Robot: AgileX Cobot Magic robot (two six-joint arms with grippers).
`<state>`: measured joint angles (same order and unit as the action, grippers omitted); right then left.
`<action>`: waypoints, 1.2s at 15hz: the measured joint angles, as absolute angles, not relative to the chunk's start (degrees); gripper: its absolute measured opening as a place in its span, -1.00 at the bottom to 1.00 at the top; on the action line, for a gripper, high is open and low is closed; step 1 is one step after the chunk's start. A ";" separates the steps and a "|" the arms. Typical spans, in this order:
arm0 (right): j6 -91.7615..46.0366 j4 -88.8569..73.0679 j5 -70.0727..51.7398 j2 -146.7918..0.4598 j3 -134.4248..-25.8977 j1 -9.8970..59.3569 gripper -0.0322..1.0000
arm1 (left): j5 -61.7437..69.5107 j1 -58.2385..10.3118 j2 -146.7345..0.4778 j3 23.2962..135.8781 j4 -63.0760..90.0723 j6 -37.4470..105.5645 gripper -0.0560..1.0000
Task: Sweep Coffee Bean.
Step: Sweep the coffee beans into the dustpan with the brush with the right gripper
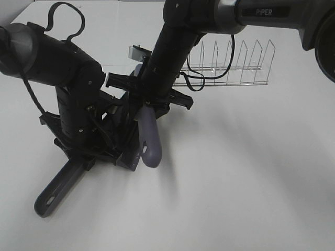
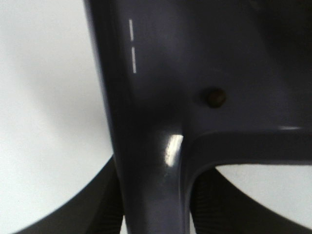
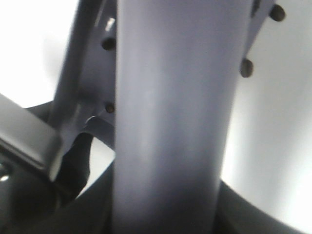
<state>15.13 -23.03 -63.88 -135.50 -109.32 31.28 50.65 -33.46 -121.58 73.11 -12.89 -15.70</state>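
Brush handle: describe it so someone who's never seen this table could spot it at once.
On the white table, look left of the clear rack, where the black arms meet. The brush handle hangs down from them. It is pale lilac-grey, while the dustpan handle to its left is darker charcoal.

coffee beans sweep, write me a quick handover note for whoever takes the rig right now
Left gripper: shut on the handle of the dark grey plastic dustpan.
Right gripper: shut on the lilac-grey plastic brush.
Small dark brown coffee beans: one lies in the pan; the right wrist view shows a few more by the brush handle.
Done: some beans are in the pan.
Left: the arms hide the rest from the high camera; check the white table for strays, finish sweeping.
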 joint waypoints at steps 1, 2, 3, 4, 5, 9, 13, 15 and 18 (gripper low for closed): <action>14.09 -23.32 -64.97 -135.50 -110.98 31.28 -0.43 | 50.59 -33.46 -121.58 73.11 -12.89 -15.30 -0.27; 14.04 -22.75 -66.69 -135.50 -112.59 31.28 -0.43 | 50.53 -33.46 -121.58 73.11 -12.83 -15.18 -0.27; 13.81 -21.03 -68.75 -135.50 -114.42 31.28 -0.43 | 50.53 -33.46 -121.58 73.11 -12.83 -15.18 -0.27; 13.75 -18.51 -69.79 -135.50 -116.02 31.28 -0.43 | 50.53 -33.46 -121.58 73.11 -12.78 -15.01 -0.27; 13.75 -15.64 -69.79 -135.50 -117.57 31.28 -0.43 | 50.53 -33.46 -121.58 73.11 -12.72 -14.95 -0.27; 14.15 -5.16 -69.90 -129.26 -115.62 31.28 -0.43 | 50.53 -33.46 -121.58 73.11 -12.26 -14.55 -0.27; 14.95 7.73 -70.59 -119.46 -101.76 31.28 -0.43 | 50.42 -33.46 -121.58 73.11 -11.23 -14.32 -0.27; 16.33 14.78 -70.87 -117.34 -97.40 31.28 -0.43 | 50.42 -33.46 -121.58 73.11 -11.00 -15.07 -0.27; 17.70 16.84 -70.82 -117.28 -95.34 31.28 -0.43 | 50.53 -33.46 -121.58 73.11 -11.40 -18.39 -0.27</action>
